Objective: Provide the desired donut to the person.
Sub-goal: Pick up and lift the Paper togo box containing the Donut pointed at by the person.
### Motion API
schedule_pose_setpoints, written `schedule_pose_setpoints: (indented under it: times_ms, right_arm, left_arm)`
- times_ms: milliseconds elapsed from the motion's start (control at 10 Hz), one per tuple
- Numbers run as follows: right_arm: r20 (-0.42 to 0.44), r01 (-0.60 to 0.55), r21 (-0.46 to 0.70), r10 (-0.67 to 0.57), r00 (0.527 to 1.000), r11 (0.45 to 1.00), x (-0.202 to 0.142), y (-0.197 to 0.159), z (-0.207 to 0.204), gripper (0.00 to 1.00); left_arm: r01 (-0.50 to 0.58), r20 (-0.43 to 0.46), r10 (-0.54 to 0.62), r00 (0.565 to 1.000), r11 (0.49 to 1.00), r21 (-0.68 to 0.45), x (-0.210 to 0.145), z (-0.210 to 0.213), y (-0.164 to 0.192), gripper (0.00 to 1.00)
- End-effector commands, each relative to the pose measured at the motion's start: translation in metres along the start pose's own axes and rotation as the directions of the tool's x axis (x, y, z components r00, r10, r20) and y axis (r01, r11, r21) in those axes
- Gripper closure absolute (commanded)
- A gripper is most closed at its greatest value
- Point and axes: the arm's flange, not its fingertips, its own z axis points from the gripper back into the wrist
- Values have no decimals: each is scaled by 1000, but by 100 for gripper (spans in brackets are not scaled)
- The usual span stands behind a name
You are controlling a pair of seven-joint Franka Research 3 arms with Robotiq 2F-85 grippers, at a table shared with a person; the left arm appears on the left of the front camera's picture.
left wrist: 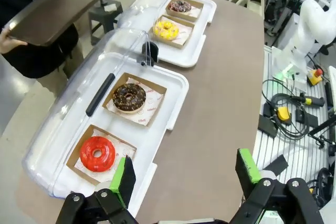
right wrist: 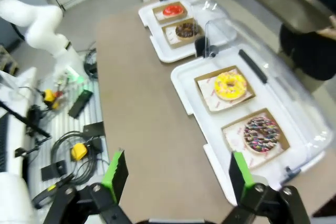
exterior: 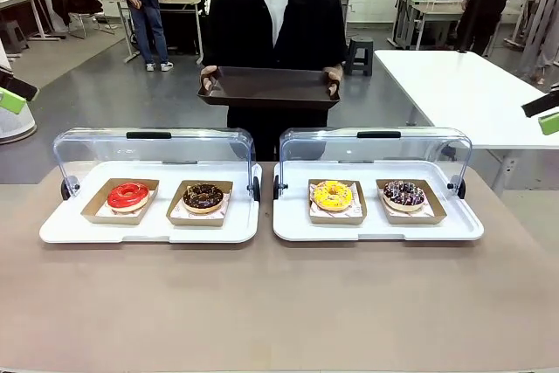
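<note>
Two white display trays with raised clear lids sit on the table. The left tray (exterior: 70,226) holds a red donut (exterior: 128,195) and a chocolate donut (exterior: 203,196), each in a cardboard box. In the right tray (exterior: 293,224) lie a yellow donut (exterior: 333,195) and a sprinkled chocolate donut (exterior: 403,194). Behind the trays the person (exterior: 272,24) stands holding a dark serving tray (exterior: 269,87) in both hands. My left gripper (left wrist: 184,174) is open above the table edge near the red donut (left wrist: 97,153). My right gripper (right wrist: 176,174) is open near the sprinkled donut (right wrist: 261,134). Both are empty.
Green-padded tips of both arms show at the picture's edges, left (exterior: 12,100) and right (exterior: 548,121). A white table (exterior: 463,85) stands at the back right. Cables and tools (left wrist: 294,114) lie on a bench beside the table. The brown tabletop (exterior: 279,303) in front of the trays is bare.
</note>
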Motion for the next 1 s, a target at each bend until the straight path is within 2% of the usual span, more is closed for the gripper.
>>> schedule_pose_setpoints:
  times_ms: [0, 300, 900]
  right_arm:
    - [27, -16, -7, 16, 999, 1000, -3, 5, 3, 0]
    - [34, -65, -41, 66, 997, 997, 9, 17, 9, 0]
    - [22, -91, -53, 92, 995, 994, 18, 27, 11, 0]
  left_arm:
    - [30, -42, -30, 999, 999, 13, -2, 4, 5, 0]
    - [26, -58, -23, 998, 999, 39, -14, 2, 7, 0]
    - [31, -123, -25, 992, 998, 51, -10, -4, 5, 0]
